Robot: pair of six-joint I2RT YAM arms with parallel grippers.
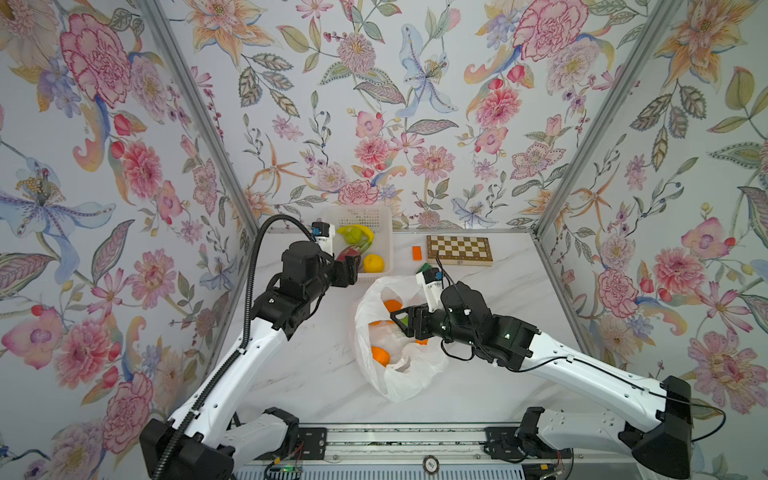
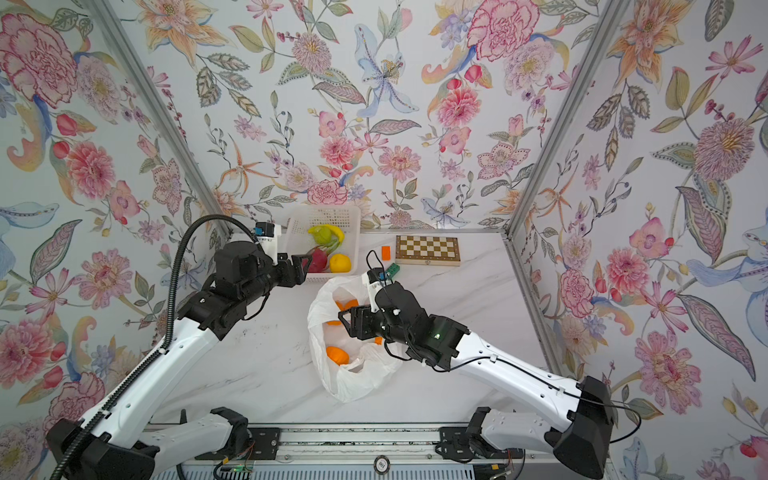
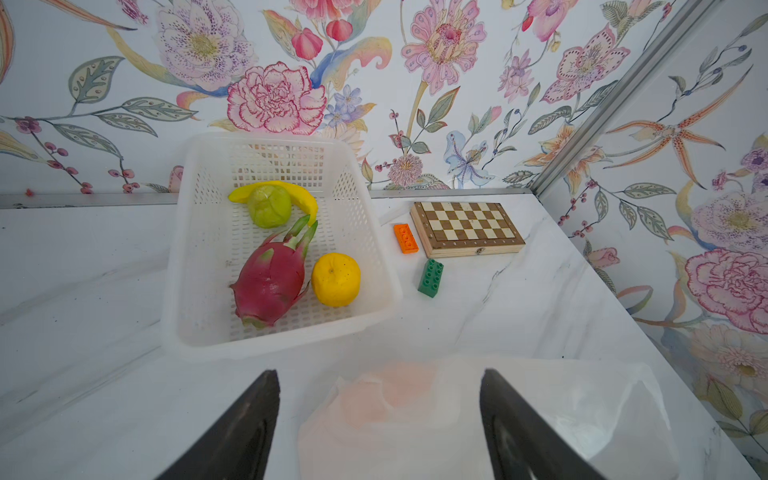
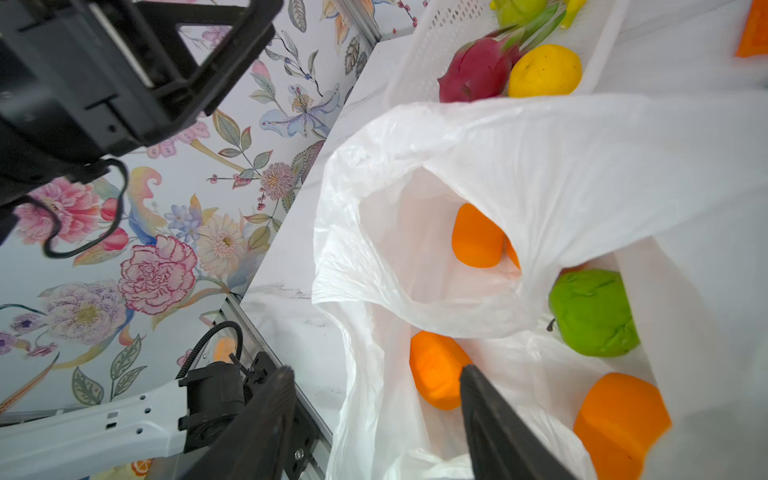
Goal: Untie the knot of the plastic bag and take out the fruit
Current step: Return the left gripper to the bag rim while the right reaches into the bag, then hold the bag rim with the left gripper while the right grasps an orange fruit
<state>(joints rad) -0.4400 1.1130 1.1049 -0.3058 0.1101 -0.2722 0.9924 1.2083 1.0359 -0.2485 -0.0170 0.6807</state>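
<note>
The plastic bag point(image 1: 415, 374) lies in the middle of the table with its mouth gaping; the knot does not show. Inside it are oranges point(image 4: 478, 237) point(image 4: 619, 415) point(image 1: 380, 355) and a green fruit point(image 4: 594, 311). My right gripper point(image 4: 376, 370) hovers over the bag's mouth point(image 1: 397, 318), jaws apart. They straddle the bag's rim, and an orange point(image 4: 434, 370) sits beside one finger. My left gripper point(image 3: 378, 374) is open and empty by the near edge of the white basket point(image 3: 174, 291), in a top view point(image 1: 353, 268).
The basket holds a dragon fruit point(image 3: 270, 282), a yellow fruit point(image 3: 336, 279), a green fruit point(image 3: 270, 205) and a banana point(image 3: 303, 199). To its right lie an orange brick point(image 3: 406, 237), a green brick point(image 3: 431, 277) and a chessboard point(image 3: 467, 227) near the back wall.
</note>
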